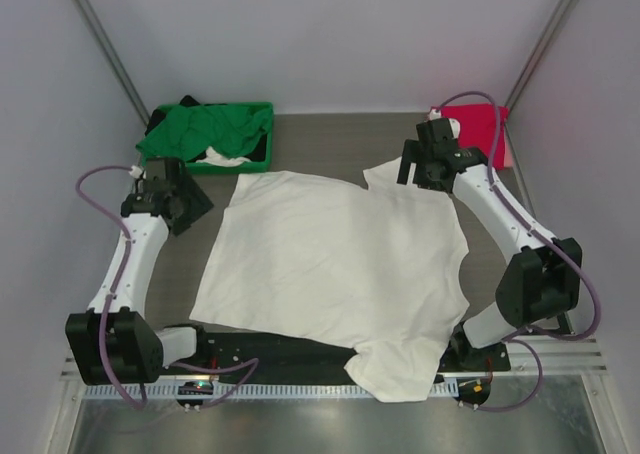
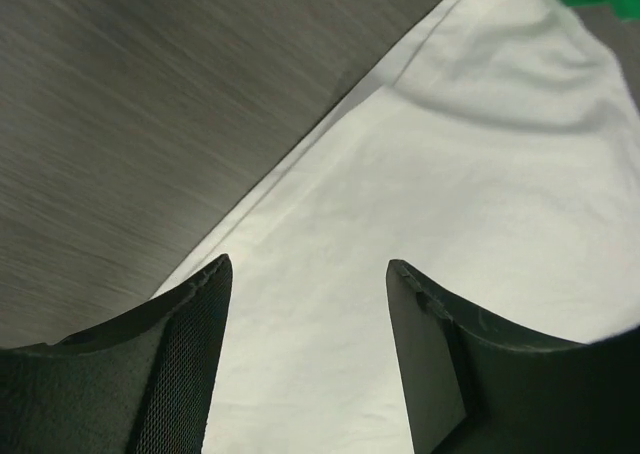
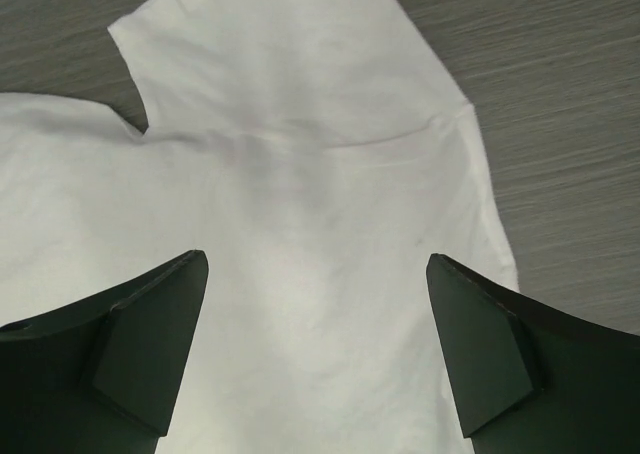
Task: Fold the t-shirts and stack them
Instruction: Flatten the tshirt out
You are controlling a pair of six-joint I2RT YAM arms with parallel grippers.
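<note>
A large white t-shirt (image 1: 335, 264) lies spread flat across the middle of the table, one sleeve hanging over the near edge. My left gripper (image 1: 185, 199) is open and empty, above the shirt's left hem corner (image 2: 400, 224). My right gripper (image 1: 425, 164) is open and empty, above the far right sleeve and shoulder (image 3: 300, 174). A pink-red t-shirt (image 1: 482, 134) lies folded at the far right corner. A green t-shirt (image 1: 215, 129) is crumpled in the green bin (image 1: 262, 154) at the far left.
The bin also holds dark and white cloth. The arm bases and a black rail (image 1: 280, 359) run along the near edge. Bare grey table shows left of the white shirt (image 2: 150, 104) and right of its sleeve (image 3: 560, 124).
</note>
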